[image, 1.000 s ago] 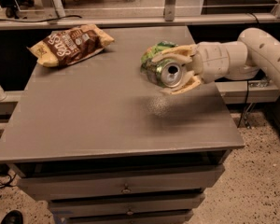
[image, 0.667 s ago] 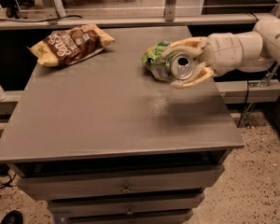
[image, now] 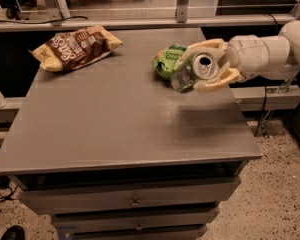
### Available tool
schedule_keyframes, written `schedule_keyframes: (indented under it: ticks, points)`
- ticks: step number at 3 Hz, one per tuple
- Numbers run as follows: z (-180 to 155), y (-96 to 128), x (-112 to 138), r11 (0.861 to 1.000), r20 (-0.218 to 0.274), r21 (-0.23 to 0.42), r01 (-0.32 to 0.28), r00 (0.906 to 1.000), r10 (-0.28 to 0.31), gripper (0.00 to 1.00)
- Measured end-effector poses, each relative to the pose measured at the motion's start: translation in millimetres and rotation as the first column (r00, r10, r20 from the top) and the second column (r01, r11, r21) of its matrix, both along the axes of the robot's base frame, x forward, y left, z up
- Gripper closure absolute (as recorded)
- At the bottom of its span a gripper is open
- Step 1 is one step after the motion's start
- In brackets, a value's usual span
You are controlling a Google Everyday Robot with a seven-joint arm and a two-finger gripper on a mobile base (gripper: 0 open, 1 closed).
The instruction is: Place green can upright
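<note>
Green can (image: 200,65) | was clear of the bench (image: 115,129) above its right rear, on its side, not yet upright | tool (image: 194,69) was clamped across it for turning | green bag (image: 166,59) just behind | brown bag (image: 75,46) well apart, left rear

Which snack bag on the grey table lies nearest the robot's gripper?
The soft green snack bag, right beside the gripper holding the green metal can; the brown crinkly snack bag lies far off across the grey table.
</note>
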State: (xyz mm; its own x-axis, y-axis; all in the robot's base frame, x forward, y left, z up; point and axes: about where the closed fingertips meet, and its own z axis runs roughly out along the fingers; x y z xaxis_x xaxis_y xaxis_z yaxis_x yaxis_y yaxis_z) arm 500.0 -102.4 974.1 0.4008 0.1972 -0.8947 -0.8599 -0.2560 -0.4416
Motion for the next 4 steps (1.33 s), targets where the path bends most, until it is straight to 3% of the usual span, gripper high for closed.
schedule_keyframes:
  ticks: [1,3,4]
  points:
    - [-11.9,2.5,-9.3,0.999,-0.167,0.018,-0.034,0.9853,0.036,1.00]
    - [-32.9,1.9,-7.2,0.992,-0.337,-0.108,-0.057,0.9413,0.017,1.00]
    - [-46.8,-0.3,-2.4,0.984,-0.411,-0.168,-0.068,0.9118,-0.007,1.00]
